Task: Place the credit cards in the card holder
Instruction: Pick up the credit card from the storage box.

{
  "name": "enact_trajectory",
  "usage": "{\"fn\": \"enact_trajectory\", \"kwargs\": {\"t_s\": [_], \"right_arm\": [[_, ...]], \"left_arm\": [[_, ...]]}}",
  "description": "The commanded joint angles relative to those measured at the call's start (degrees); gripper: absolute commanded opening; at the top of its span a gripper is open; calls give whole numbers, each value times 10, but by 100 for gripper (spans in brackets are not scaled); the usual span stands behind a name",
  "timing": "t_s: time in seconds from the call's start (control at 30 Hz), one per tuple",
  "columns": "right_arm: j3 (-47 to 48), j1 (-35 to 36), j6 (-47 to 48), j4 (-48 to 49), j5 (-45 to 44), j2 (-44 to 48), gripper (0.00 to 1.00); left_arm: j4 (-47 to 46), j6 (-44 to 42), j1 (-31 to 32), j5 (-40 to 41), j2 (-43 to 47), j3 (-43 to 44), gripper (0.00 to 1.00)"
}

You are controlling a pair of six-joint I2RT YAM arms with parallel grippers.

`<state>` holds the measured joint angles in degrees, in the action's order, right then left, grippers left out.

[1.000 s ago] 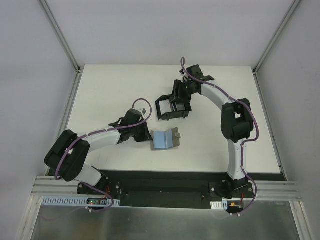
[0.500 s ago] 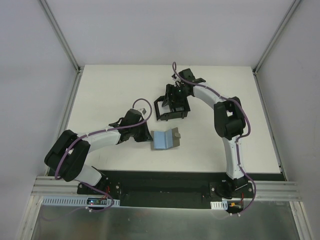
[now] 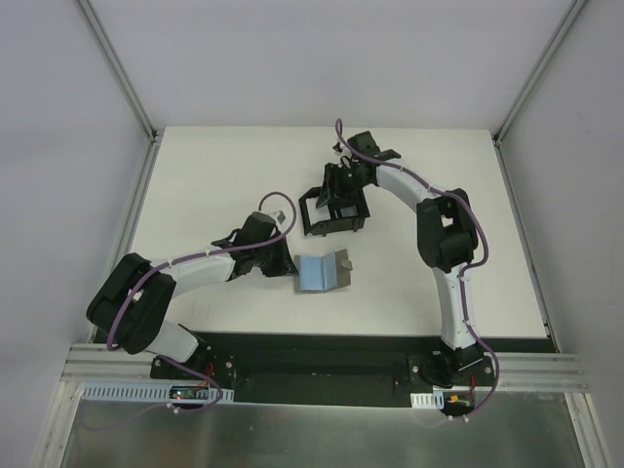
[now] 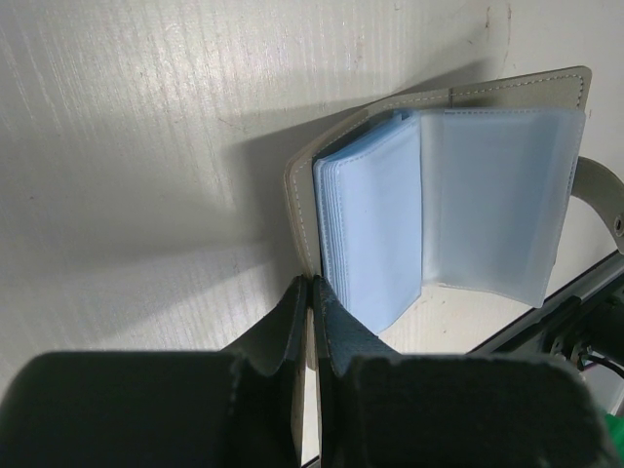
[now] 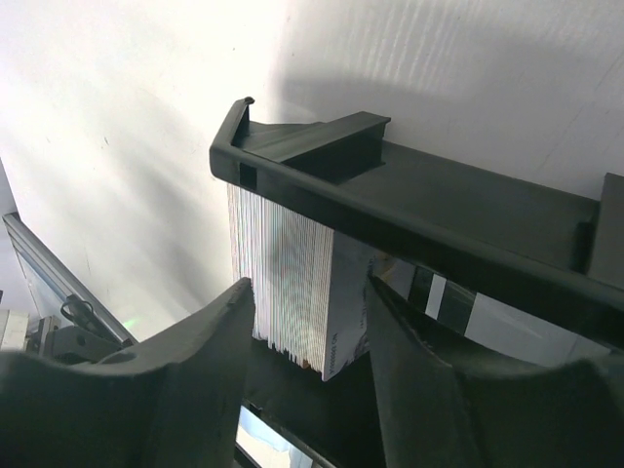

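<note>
On the table [image 3: 195, 185], I see the left gripper [image 4: 310, 292] clenched on the grey cover of the open card holder [image 4: 390, 234]. Behind it, the right gripper [image 5: 310, 304] stands released, jaws apart around the credit cards [image 5: 292, 273] upright in the black tray [image 5: 458, 210].

Card stack [image 5: 292, 292] partly behind tray rim [image 5: 439, 224]

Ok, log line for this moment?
left tool: shut on cover of open card holder | right tool: open, straddling credit cards in black tray
</note>
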<state>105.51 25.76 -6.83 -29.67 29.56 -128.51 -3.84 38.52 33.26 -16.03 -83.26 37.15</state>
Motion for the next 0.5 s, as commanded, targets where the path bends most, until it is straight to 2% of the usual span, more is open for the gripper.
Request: {"fn": "enact_trajectory", "kwargs": {"t_s": [0.0, 0.47], "right_arm": [[36, 8, -1, -17, 28, 9, 48], [40, 10, -1, -28, 14, 20, 20]], "left_arm": [[-1, -13, -6, -8, 1, 13, 0], [0, -12, -6, -9, 6, 10, 0]]}}
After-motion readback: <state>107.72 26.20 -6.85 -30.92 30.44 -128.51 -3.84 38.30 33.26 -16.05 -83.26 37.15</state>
